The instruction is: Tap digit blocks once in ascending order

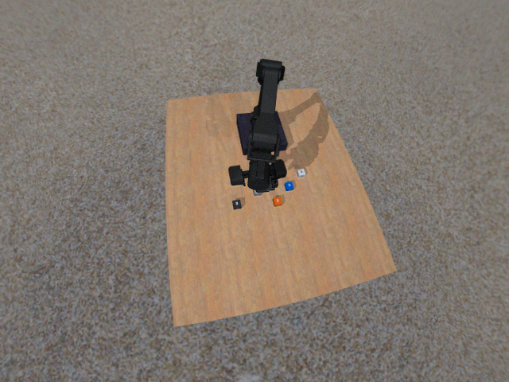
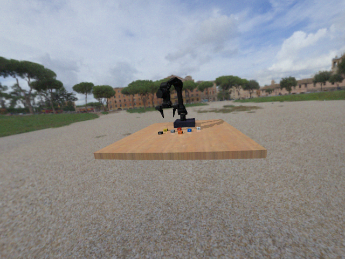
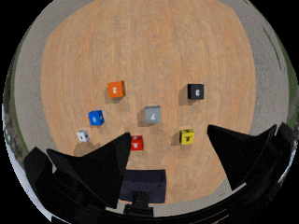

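Observation:
My gripper (image 2: 168,117) (image 3: 171,133) is open and empty, high above the blocks. An orange block (image 1: 277,201) (image 2: 180,132) (image 3: 116,90) shows 2, a grey block (image 2: 172,130) (image 3: 152,115) shows 7, and a black block (image 1: 236,204) (image 2: 160,133) (image 3: 195,91) appears to show 3. Digits are unclear on the blue block (image 1: 289,186) (image 2: 189,130) (image 3: 96,118), white block (image 1: 301,173) (image 2: 198,128) (image 3: 82,136), red block (image 2: 179,129) (image 3: 136,143) and yellow block (image 2: 165,129) (image 3: 187,137). In the top view the arm hides red and yellow and partly covers grey.
The dark arm base (image 1: 243,133) (image 2: 184,122) (image 3: 156,180) stands behind the blocks on the wooden table (image 1: 262,263) (image 2: 181,146) (image 3: 154,42). The red block lies close to the left finger in the wrist view. The arm's shadow falls near the white block.

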Tool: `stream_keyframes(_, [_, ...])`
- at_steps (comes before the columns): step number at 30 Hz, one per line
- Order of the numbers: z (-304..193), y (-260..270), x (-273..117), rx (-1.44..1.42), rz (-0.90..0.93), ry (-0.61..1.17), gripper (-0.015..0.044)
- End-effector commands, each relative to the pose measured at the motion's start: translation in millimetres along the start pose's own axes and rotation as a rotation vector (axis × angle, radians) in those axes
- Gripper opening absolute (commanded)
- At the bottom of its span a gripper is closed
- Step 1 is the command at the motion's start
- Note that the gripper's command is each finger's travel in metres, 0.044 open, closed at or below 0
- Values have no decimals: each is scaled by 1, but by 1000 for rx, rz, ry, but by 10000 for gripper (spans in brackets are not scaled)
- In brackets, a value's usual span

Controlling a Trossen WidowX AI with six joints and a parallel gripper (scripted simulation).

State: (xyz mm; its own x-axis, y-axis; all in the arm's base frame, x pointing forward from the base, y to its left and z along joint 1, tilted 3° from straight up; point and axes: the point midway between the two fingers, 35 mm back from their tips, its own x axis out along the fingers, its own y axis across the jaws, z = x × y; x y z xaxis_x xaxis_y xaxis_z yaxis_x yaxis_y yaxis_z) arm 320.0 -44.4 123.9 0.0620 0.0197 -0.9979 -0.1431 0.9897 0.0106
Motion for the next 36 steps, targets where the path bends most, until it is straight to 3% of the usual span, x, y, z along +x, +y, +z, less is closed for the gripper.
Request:
stream_keyframes(1, [14,-45,-1,16,-6,-5,400])
stream_keyframes(5, [21,-83,0,16,-9,-6,400])
stream_keyframes(24, [22,-80,0,16,-9,-6,400])
stream_keyframes(36, [13,111,0,17,6,-4,400])
